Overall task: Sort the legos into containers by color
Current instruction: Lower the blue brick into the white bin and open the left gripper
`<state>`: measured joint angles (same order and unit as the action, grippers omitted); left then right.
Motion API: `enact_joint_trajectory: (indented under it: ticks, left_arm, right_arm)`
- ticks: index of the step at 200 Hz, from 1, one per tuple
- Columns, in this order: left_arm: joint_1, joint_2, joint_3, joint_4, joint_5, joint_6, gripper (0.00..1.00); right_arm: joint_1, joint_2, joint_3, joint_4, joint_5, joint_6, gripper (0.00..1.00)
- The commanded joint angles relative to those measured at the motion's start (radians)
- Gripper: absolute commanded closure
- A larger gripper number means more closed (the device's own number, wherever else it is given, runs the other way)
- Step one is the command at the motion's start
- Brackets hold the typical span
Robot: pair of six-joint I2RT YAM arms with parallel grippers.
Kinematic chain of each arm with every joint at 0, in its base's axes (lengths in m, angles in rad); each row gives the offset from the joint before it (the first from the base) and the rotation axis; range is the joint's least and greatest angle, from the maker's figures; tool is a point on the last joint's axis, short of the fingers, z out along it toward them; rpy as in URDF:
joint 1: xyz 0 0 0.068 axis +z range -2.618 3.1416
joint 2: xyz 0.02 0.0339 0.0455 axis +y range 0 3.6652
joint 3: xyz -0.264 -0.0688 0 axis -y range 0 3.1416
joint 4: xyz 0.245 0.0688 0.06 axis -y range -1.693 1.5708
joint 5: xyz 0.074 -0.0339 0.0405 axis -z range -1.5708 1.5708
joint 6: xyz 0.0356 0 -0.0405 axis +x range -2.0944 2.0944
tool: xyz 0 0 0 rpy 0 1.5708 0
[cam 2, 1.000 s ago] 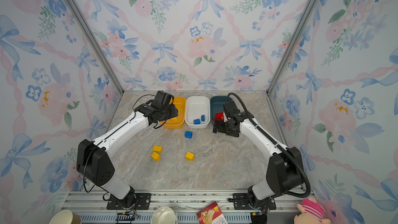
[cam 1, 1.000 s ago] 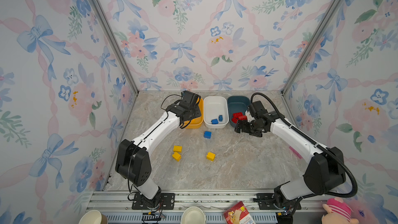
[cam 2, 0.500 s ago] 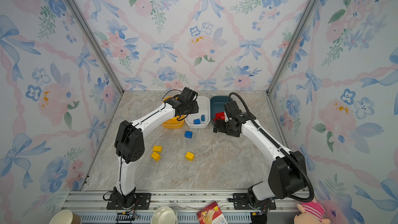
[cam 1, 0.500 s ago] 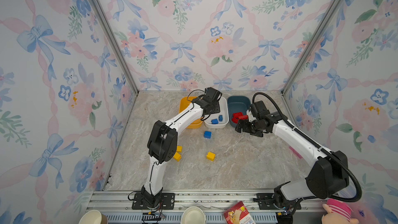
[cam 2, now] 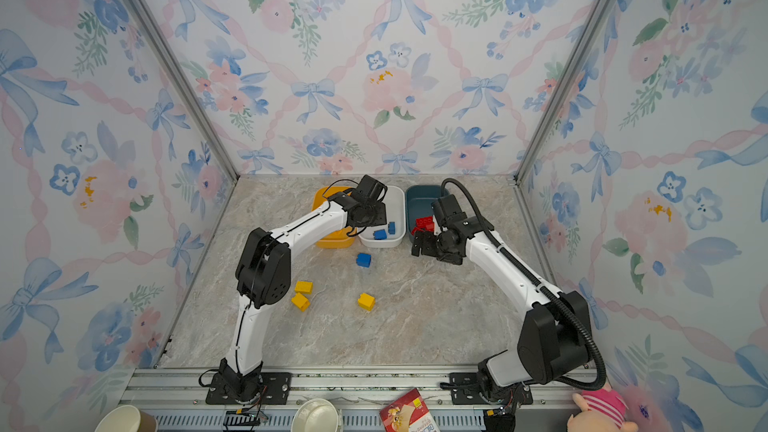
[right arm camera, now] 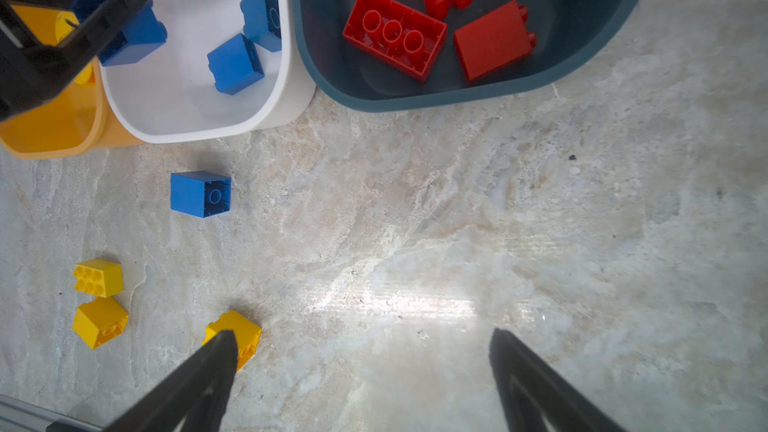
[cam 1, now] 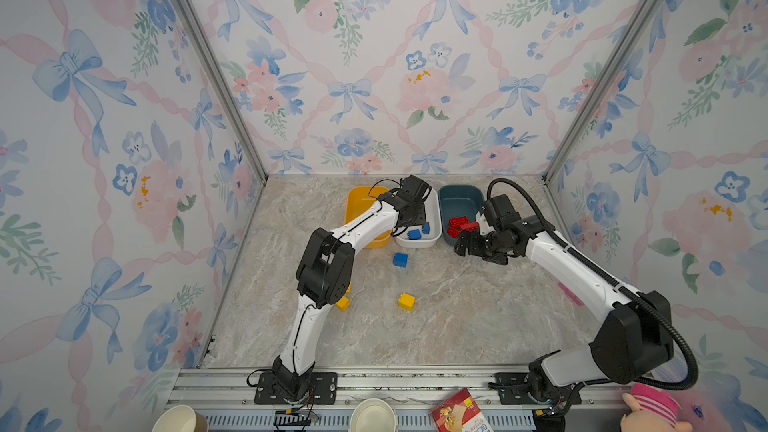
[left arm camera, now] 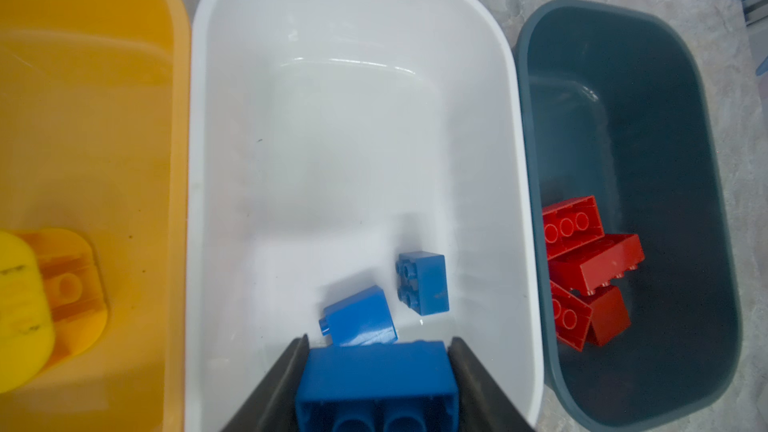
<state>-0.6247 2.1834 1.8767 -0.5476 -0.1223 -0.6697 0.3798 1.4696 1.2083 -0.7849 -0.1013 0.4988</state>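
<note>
Yellow-orange tub (left arm camera: 104, 118), white tub (left arm camera: 332, 118), teal tub (left arm camera: 644, 118) — red bricks (left arm camera: 598, 268), blue bricks (left arm camera: 424, 282), yellow bricks (right arm camera: 98, 278) — beige marbled table (right arm camera: 415, 222).

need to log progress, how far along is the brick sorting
Done: two blue bricks lie in the white tub, red bricks in the teal tub. In hand: the left end effector holds a long blue brick above the white tub. Left: a loose blue brick and three yellow bricks on the table; the right end effector hangs open and empty.
</note>
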Motion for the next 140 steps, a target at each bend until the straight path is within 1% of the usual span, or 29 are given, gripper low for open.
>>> enact_joint_trajectory:
  ticks: [1, 40, 75, 105, 140]
  left_arm:
    - [-0.005, 0.003, 0.022, -0.006, 0.006, 0.012, 0.40]
    - [-0.005, -0.011, 0.021, -0.006, 0.009, 0.013, 0.36]
    - [-0.004, -0.058, -0.010, -0.006, -0.004, 0.015, 0.34]
    - [-0.006, -0.140, -0.096, -0.006, -0.032, 0.018, 0.31]
    - [-0.006, -0.276, -0.261, -0.006, -0.076, 0.036, 0.26]
  right_arm:
    - [-0.002, -0.008, 0.002, -0.017, 0.000, 0.016, 0.03]
    - [0.001, -0.006, 0.007, -0.017, 0.000, 0.017, 0.03]
    - [0.002, 0.001, 0.014, -0.019, -0.003, 0.014, 0.03]
    - [0.002, 0.006, 0.017, -0.017, -0.006, 0.011, 0.03]
    - [0.001, 0.011, 0.016, -0.016, -0.009, 0.008, 0.03]
